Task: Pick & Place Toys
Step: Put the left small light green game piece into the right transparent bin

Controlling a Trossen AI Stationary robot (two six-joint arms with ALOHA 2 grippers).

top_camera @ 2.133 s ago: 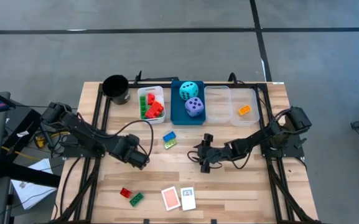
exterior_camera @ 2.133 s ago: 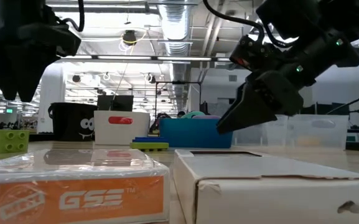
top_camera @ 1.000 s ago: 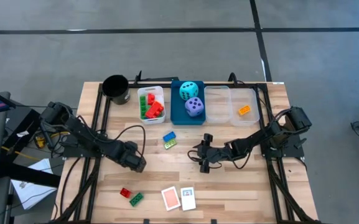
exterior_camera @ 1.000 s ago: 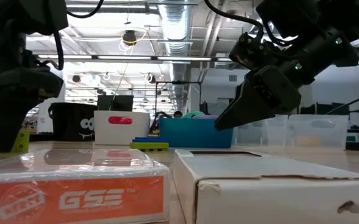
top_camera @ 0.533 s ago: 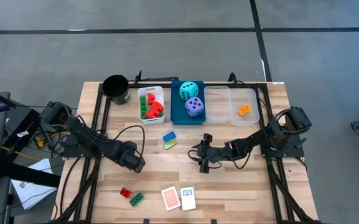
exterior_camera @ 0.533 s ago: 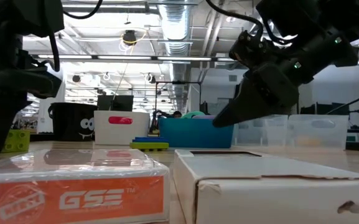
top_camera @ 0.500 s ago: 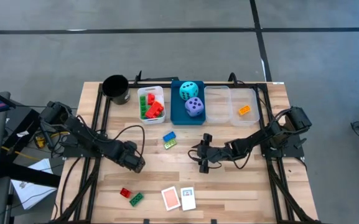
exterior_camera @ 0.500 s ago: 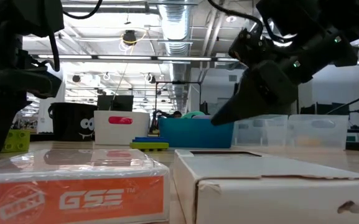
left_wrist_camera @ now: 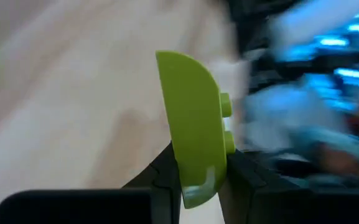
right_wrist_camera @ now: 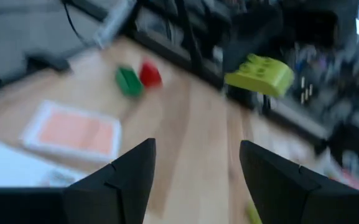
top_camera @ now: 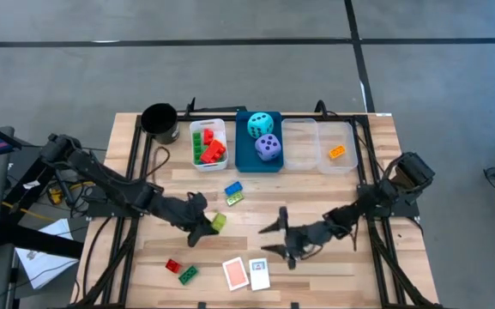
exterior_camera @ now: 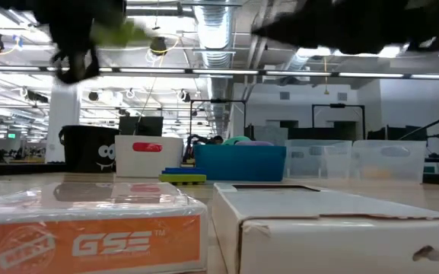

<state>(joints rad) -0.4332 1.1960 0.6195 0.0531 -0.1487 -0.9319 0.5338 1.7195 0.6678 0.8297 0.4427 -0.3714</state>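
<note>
While you read the left wrist view, note the lime-green brick (left_wrist_camera: 195,127) standing between the left gripper (left_wrist_camera: 198,171)'s 2 fingers, which are clamped on its lower end, its long axis running straight out from the fingertips. From above, that brick (top_camera: 218,222) hangs over the table's middle, and its likely home, the white bin (top_camera: 207,144) of red and green bricks, lies farther back, so the left arm is the nearer one. Your right gripper (right_wrist_camera: 195,177) holds nothing, fingers parted, beside the 2 cards (top_camera: 247,273).
</note>
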